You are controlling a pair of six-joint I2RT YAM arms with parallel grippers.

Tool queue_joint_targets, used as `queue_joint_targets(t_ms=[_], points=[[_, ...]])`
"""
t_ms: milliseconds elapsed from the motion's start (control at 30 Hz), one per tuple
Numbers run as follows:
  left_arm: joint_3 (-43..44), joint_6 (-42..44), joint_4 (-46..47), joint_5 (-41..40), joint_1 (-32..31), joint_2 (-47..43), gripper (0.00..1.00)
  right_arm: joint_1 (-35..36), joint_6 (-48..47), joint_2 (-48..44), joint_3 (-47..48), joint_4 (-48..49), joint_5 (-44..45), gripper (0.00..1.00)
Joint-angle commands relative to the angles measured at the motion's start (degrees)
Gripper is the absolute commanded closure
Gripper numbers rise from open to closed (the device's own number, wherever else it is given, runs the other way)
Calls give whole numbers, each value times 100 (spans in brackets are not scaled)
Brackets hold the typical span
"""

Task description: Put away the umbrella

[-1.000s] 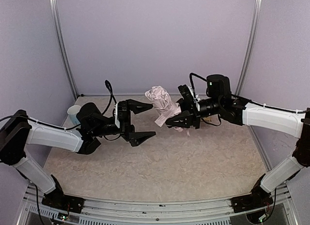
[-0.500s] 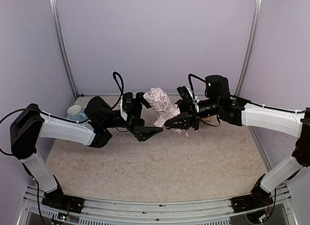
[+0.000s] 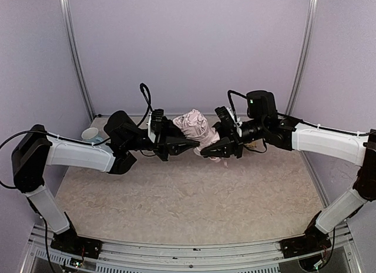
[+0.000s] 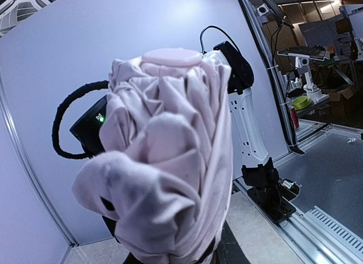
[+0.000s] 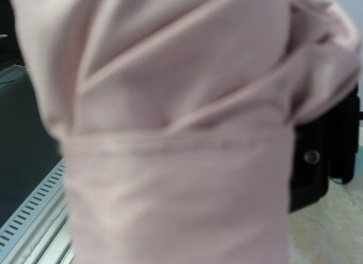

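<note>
Previously wide, the left gripper (image 3: 183, 141) is now closed on the left side of the umbrella (image 3: 192, 123). Its right side is clamped in the right gripper (image 3: 214, 147).

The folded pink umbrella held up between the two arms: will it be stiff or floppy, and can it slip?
The umbrella is bunched in loose folds, so its cloth probably gives and flops. The right wrist view shows smooth fabric, so a grip may slide.
</note>
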Motion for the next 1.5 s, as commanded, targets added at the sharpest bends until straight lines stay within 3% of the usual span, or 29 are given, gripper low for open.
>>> queue_joint_targets(t_ms=[0, 33, 67, 100, 167, 200, 233, 367, 567, 767, 933, 1067, 1267, 1400, 1467], points=[[77, 143, -181, 130, -50, -114, 93, 73, 56, 29, 155, 4, 50, 100], [53, 146, -220, 88, -46, -138, 96, 73, 59, 29, 154, 3, 98, 100], [39, 160, -269, 8, -42, -175, 100, 67, 62, 26, 133, 11, 209, 89], [14, 193, -348, -96, -29, -228, 100, 58, 97, 20, 85, 54, 406, 71], [-19, 283, -609, -415, 3, -387, 100, -10, 167, -15, -53, 227, 645, 47], [-14, 348, -836, -624, 29, -483, 100, -60, 219, -34, -158, 354, 773, 17], [5, 425, -1100, -863, 66, -583, 100, -123, 292, -71, -265, 474, 915, 2], [327, 640, -2674, -1972, 271, -967, 100, -460, 746, -371, -794, 1170, 1671, 0], [795, 839, -4182, -3609, 448, -1086, 100, -842, 1145, -735, -1316, 1794, 2367, 0], [15, 40, -3559, -3444, 861, -434, 100, -866, 1148, -666, -1384, 1862, 2249, 0], [-180, 414, -3949, -3602, 725, 778, 100, -867, 1149, -617, -1386, 1821, 2200, 0], [-90, 820, -4235, -4084, 449, 1205, 100, -867, 1109, -648, -1380, 1831, 2148, 0], [245, 1271, -4876, -4419, 316, 1054, 100, -867, 1147, -768, -1358, 1841, 2046, 0], [177, 2138, -4907, -5602, -175, 418, 100, -867, 1155, -977, -1382, 1843, 2093, 0], [187, 2459, -5074, -5417, -280, 126, 100, -867, 1153, -1091, -1387, 1837, 2087, 0]])
